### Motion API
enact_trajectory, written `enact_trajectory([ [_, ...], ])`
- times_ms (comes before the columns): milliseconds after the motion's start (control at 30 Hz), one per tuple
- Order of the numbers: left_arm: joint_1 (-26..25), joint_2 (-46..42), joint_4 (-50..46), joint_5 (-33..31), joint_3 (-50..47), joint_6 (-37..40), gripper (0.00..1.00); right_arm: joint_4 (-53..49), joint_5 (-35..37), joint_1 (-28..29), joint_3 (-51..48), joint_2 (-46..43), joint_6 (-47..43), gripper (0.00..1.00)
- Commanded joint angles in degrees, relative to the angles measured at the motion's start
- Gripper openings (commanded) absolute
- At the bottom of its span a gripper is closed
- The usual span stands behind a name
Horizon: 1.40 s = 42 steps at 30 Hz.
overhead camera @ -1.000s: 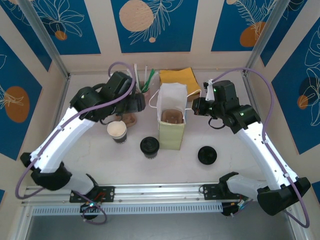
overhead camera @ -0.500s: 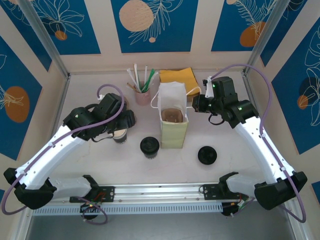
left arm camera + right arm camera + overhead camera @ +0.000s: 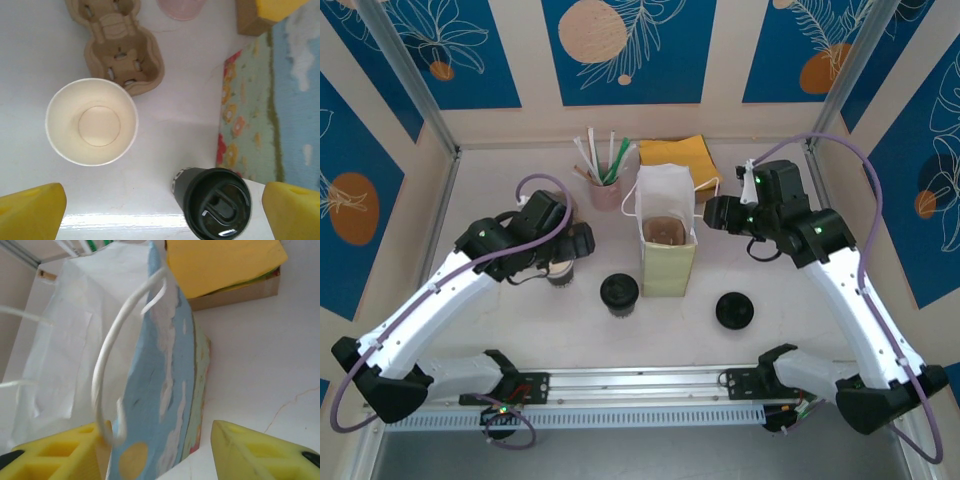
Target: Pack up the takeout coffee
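The takeout coffee cup [image 3: 91, 121] stands open on the white table, white-rimmed and pale inside, without a lid. My left gripper [image 3: 162, 215] hovers above and beside it, open, with nothing between its yellow fingers [image 3: 30, 210]. From above, the left gripper [image 3: 563, 258] covers most of the cup [image 3: 558, 277]. A loose black lid [image 3: 735, 310] lies right of the paper bag [image 3: 665, 245]. My right gripper [image 3: 160, 455] is open astride the bag's blue side [image 3: 155, 405], and the white handle [image 3: 102, 390] hangs loose by its left finger. From above, the right gripper [image 3: 712, 215] sits at the bag's right edge.
A dark cup with a black lid [image 3: 217, 202] stands just left of the bag [image 3: 250, 100], also seen from above [image 3: 619, 293]. A cardboard cup carrier [image 3: 122, 55] lies behind the open cup. A pink cup of straws [image 3: 605, 185] and a yellow-topped box [image 3: 680, 152] stand at the back.
My left arm moved forward from the back area to hover over the open cup, its jaws spreading wider. My right gripper opened, releasing the bag handle, and shifted slightly right.
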Motion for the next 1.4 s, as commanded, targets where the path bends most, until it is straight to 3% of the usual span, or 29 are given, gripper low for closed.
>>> enact_trajectory([
  [0,4.1,-2.7,2.7,5.3,-3.4,2.2,1.0,-6.1,4.0,4.3,4.2,-2.0,3.1,0.55],
  [367,14.7,-8.6,3.5,14.0,-10.6,9.0,1.0,-14.0,17.6,28.2,16.4,8.4,10.6,0.59],
  [533,16.9,-11.6,1.7,14.9,-11.7,11.1,1.0,-15.2,19.4,34.6,23.3,16.8,10.5,0.63],
  [967,22.8,-18.2,-9.8,6.2,-13.9,8.6,1.0,-23.4,15.2,40.4,43.8,39.2,7.4,0.67],
  [1367,23.6,-24.0,-9.5,9.3,-16.2,8.1,1.0,-28.7,6.8,40.8,50.4,52.1,6.3,0.69],
])
